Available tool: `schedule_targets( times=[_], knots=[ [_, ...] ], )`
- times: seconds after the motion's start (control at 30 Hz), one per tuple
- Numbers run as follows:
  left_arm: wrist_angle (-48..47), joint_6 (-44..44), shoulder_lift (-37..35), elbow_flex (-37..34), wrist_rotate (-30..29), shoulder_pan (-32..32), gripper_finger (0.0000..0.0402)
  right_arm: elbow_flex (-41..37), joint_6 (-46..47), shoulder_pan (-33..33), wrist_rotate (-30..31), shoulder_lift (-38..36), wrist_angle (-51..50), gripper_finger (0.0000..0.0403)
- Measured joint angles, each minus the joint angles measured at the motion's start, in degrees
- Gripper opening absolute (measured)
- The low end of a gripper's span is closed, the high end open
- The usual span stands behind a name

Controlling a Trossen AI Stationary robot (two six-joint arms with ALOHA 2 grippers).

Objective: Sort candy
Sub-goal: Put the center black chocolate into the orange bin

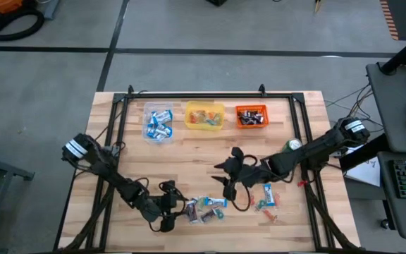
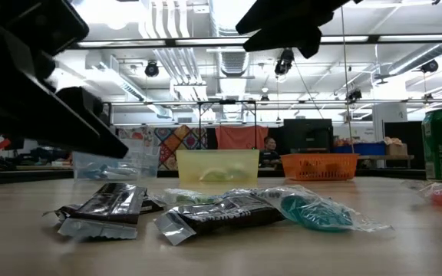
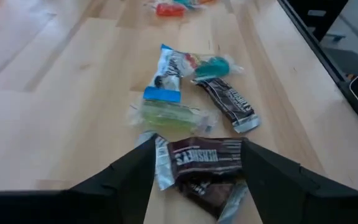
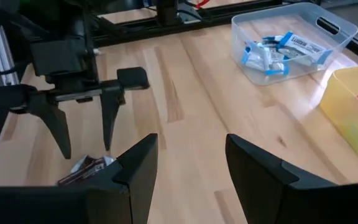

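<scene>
Loose candy (image 1: 206, 207) lies in a small heap near the front edge of the desk (image 1: 189, 152), w/ a second scatter (image 1: 268, 200) just to its right. In left wrist view: dark brown wrapper (image 3: 204, 158) sits between the fingers, blue-and-white one (image 3: 165, 78), green one (image 3: 166, 115) & another brown (image 3: 229, 102) beyond. Left claw (image 1: 169, 206) is low at the heap's left end, fingers apart, straddling the brown wrapper, not clamped. Right claw (image 1: 232, 171) hangs over mid-desk, fingers apart, holding nothing. At the back: clear tub (image 1: 158, 122) w/ blue-and-white sweets, yellow tub (image 1: 204, 115), orange tub (image 1: 251, 116). Green can (image 1: 292, 145) by right arm.
</scene>
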Motion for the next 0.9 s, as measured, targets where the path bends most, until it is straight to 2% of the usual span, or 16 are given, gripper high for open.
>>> schedule_targets(
  times=[0.17,0.5,0.7,0.9],
  knots=[
    [6.1,-1.0,4.6,0.0,0.0,0.0,0.0217,-0.1,1.7,1.6,2.0,0.2,0.0,0.0180],
    [7.3,-6.4,9.8,0.1,-1.8,0.4,0.0217,-0.3,2.6,2.2,2.3,0.2,-0.1,0.0178],
    [7.7,-6.7,10.7,0.2,-2.6,0.4,0.0210,-0.3,2.5,2.2,3.6,0.2,-0.1,0.0178],
    [7.6,-6.3,10.8,0.2,-3.8,0.5,0.0185,-0.6,2.6,2.2,5.1,0.2,0.0,0.0173]
  ],
)
